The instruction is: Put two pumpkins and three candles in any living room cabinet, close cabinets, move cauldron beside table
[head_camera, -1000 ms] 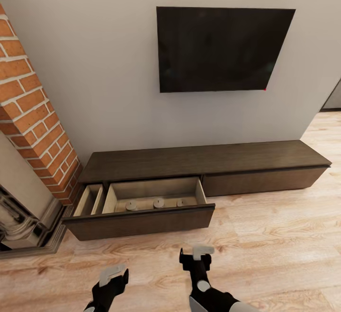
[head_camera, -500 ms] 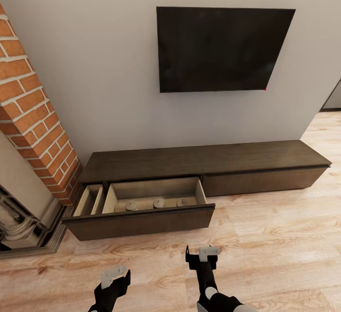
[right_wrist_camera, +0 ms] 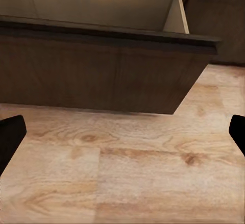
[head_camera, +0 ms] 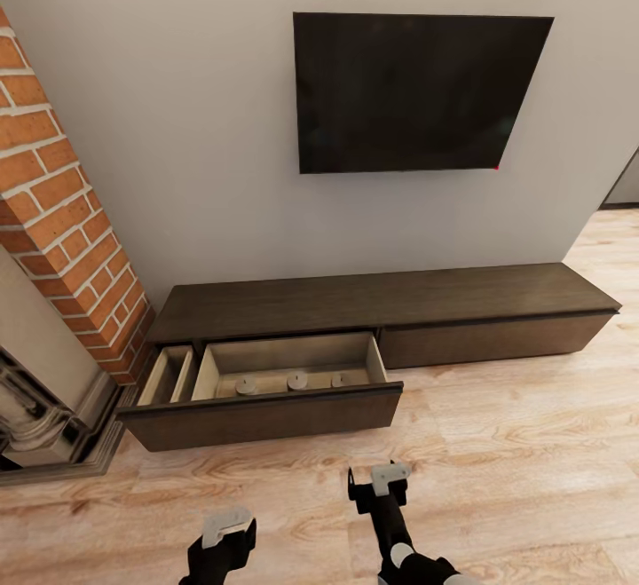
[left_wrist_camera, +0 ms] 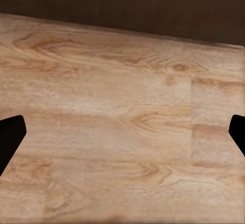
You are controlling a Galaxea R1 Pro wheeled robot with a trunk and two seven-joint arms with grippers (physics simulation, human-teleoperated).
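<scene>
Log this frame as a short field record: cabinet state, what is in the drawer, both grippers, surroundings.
cabinet: long low dark-wood unit under the TV
drawer: left one pulled out; right front shut
candles: three, in a row inside the open drawer
pumpkins: none seen
left gripper: open, empty, over bare floor
right gripper: open, empty, facing the drawer front
fireplace: brick, at the cabinet's left end
</scene>
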